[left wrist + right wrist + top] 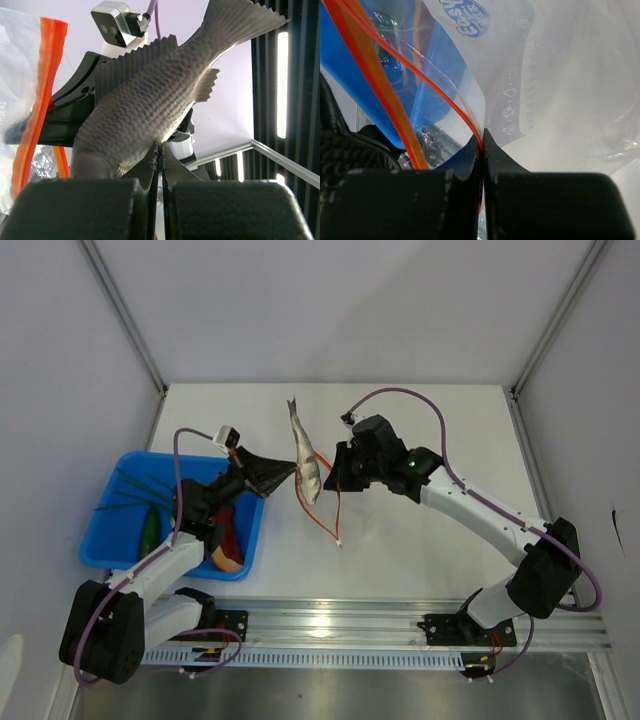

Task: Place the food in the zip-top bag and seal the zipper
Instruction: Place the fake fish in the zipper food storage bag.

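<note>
A grey toy fish hangs in the air between my two grippers, tail toward the far side. My left gripper is shut, its tips pinching the fish's belly edge. My right gripper is shut on the zipper of the clear zip-top bag. The zipper's two orange strips hang open just beside the fish's head; one shows in the left wrist view. The dark-red meat slab and the green stalks lie in the blue tray.
The tray sits at the left under my left arm and also holds a thick green piece. White walls close in the table on three sides. A metal rail runs along the near edge.
</note>
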Controlling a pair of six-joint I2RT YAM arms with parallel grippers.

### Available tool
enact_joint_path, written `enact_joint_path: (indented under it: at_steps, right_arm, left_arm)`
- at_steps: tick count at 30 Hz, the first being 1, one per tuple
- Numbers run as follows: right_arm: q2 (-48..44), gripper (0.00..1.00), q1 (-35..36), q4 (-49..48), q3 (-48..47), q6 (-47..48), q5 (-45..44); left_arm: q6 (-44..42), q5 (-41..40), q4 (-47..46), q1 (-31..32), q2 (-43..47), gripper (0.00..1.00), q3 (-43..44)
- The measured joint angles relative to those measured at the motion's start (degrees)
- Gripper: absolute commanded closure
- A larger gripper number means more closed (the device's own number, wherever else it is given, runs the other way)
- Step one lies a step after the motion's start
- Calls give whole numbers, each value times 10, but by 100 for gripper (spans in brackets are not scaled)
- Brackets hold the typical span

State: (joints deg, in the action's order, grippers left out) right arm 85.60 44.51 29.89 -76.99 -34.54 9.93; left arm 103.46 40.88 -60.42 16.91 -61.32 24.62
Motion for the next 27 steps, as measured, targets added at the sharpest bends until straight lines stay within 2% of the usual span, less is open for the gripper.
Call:
enact_joint_path:
  at_steps: [9, 23, 27]
  right_arm:
    - [0, 100, 0, -26, 9, -37, 8]
    - [-19, 100, -3, -110, 74, -167, 30]
    - [-37, 100, -10, -122, 79, -190, 23]
  left_arm:
    - [-54, -10, 61, 17, 28, 99, 0]
    - [-111, -24, 89, 21, 29, 99, -12]
    - [-137, -29, 124, 25, 46, 99, -26]
